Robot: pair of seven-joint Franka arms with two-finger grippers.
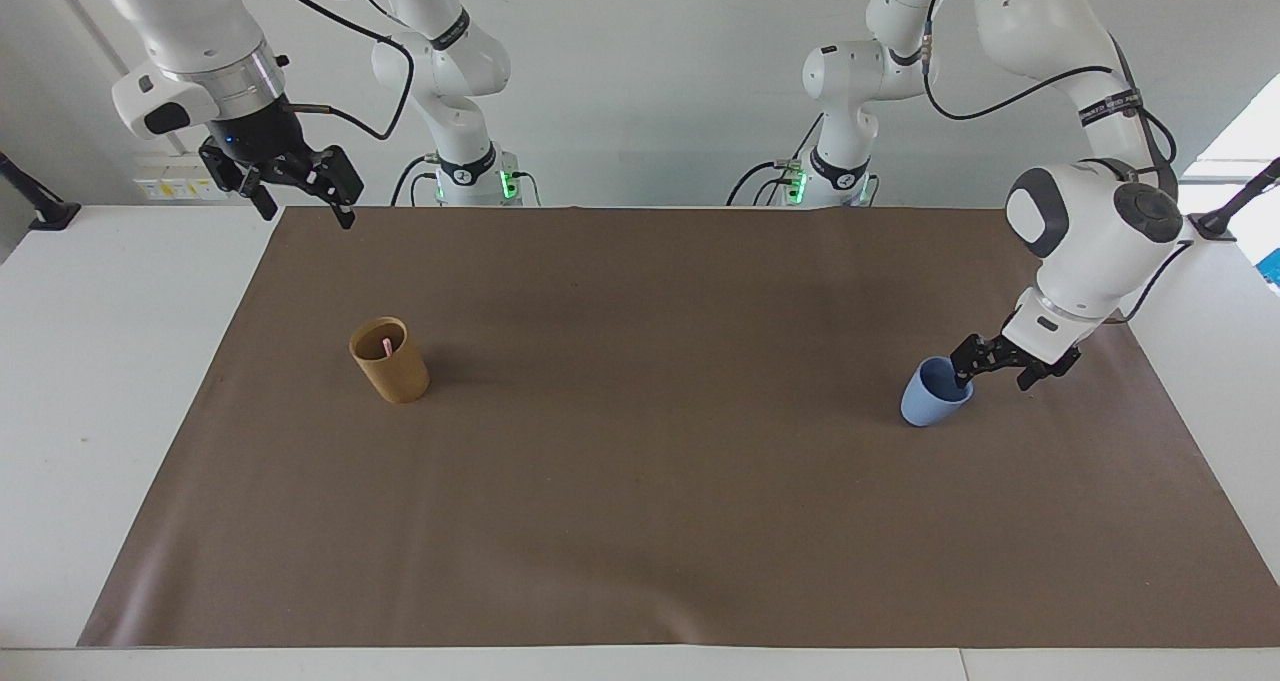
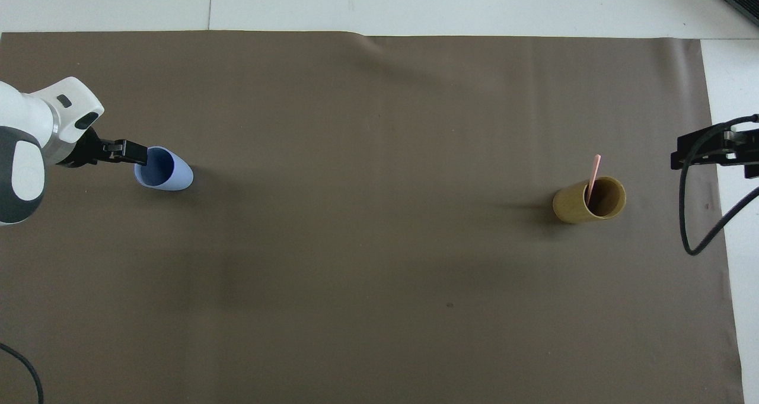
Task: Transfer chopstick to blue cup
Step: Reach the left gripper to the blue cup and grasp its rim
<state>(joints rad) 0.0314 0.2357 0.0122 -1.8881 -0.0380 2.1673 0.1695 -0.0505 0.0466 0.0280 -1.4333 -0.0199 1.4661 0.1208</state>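
On the blue cup (image 1: 930, 398) and tan cup (image 1: 391, 362), no writing shows.

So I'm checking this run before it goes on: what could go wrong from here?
1. The left gripper, open, is down at the blue cup's rim; a little more travel could tip or shove the cup.
2. The chopstick leans in the tan cup; a poorly aimed pinch by the right gripper, which waits open over the mat's edge, might topple that cup.
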